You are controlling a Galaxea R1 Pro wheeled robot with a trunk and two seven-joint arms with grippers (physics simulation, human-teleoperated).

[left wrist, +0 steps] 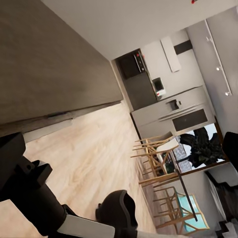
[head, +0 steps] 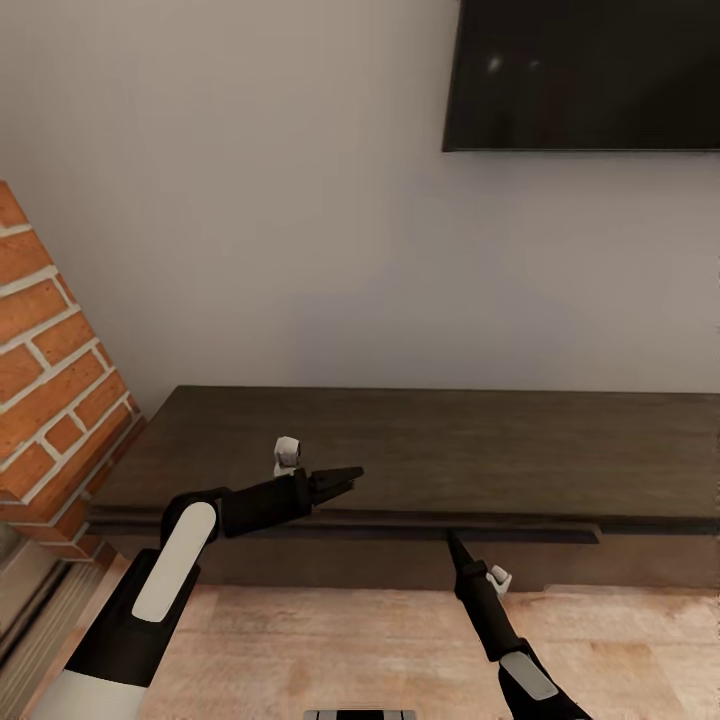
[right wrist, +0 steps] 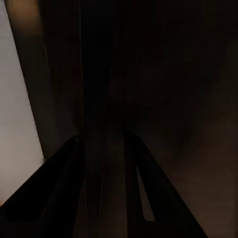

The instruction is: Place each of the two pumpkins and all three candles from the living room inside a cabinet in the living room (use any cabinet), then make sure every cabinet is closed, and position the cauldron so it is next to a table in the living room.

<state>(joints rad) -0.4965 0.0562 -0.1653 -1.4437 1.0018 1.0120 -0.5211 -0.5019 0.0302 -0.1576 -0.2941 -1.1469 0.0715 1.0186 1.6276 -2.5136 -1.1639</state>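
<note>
Right fingers (head: 452,541) — under cabinet (head: 420,450) edge

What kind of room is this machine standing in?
Probably a living room in a home: a black TV hangs above a long, low dark wooden cabinet, beside a brick fireplace. A kitchen with wooden chairs shows further off.

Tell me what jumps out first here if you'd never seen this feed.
The long dark cabinet against the wall, with the right gripper poking its tip under the top's front edge. The left gripper hovers over the cabinet top, the black TV hangs upper right, and the brick fireplace stands left.
</note>
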